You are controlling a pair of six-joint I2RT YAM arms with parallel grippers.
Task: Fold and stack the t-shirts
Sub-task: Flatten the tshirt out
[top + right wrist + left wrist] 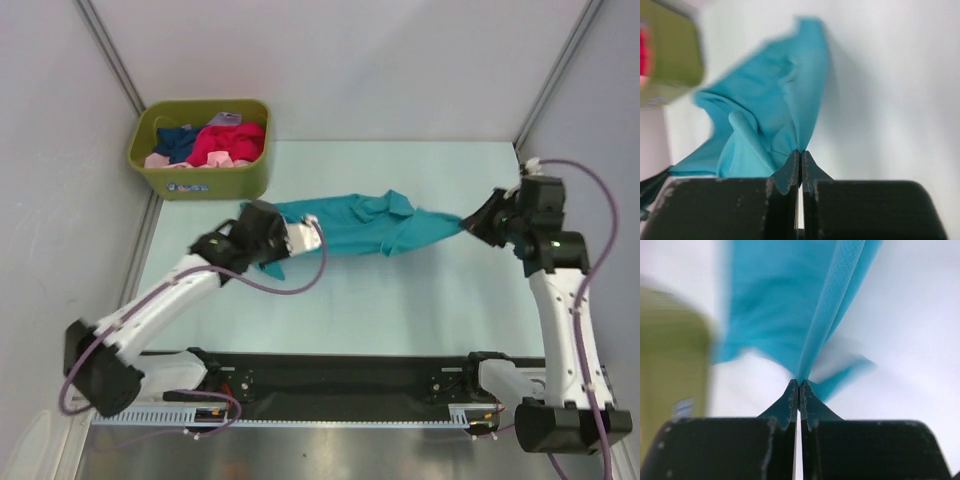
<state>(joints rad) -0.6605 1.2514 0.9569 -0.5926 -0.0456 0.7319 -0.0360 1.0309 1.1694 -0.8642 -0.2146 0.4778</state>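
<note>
Left jaws and right jaws each pinch 1 end of the teal t-shirt (365, 225), stretched over the worktop (400, 300). Olive bin (240, 180) contents: magenta t-shirt (232, 143), navy t-shirt (178, 140), pink t-shirt (158, 160).

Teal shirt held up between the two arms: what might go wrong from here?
The left gripper and right gripper each pinch only a thin edge of the shirt, so a harder pull might slip it free. The cloth is bunched in the middle, so laid down like this it would likely fold crooked. Its left end hangs near the bin; a swing could snag the rim.
</note>
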